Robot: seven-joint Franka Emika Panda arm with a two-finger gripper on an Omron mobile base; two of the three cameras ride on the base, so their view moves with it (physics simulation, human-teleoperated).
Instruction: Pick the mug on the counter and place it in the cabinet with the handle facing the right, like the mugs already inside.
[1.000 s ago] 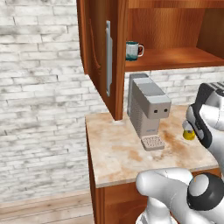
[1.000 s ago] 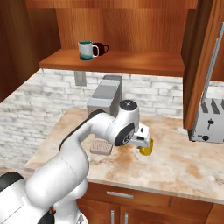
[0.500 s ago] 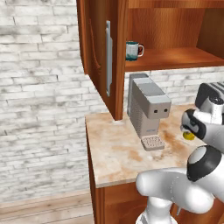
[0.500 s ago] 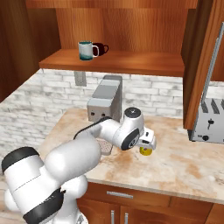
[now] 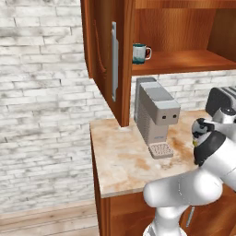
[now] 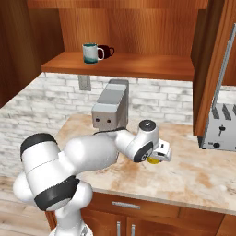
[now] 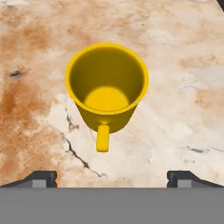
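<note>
Fingers spread wide, the gripper (image 7: 112,177) hangs over the mug (image 7: 106,85) with nothing between its tips — the two dark fingertips (image 7: 40,178) sit at either side, well apart from the yellow body. The mug stands upright on the counter (image 7: 183,65), mouth open toward the hand, and its handle (image 7: 103,138) points back at the gripper in the hand view. From the right base view, only a sliver of yellow (image 6: 155,160) peeks out under the hand (image 6: 160,152), near the middle of the marbled slab (image 6: 203,177). Beside it stands a grey coffee machine (image 6: 109,109); a toaster (image 6: 220,130) sits off to the right. Up in the cabinet (image 6: 120,64) — door (image 5: 105,60) swung open — a teal-and-white mug (image 6: 91,52) rests on the shelf, a dark one (image 6: 106,51) just behind it.
</note>
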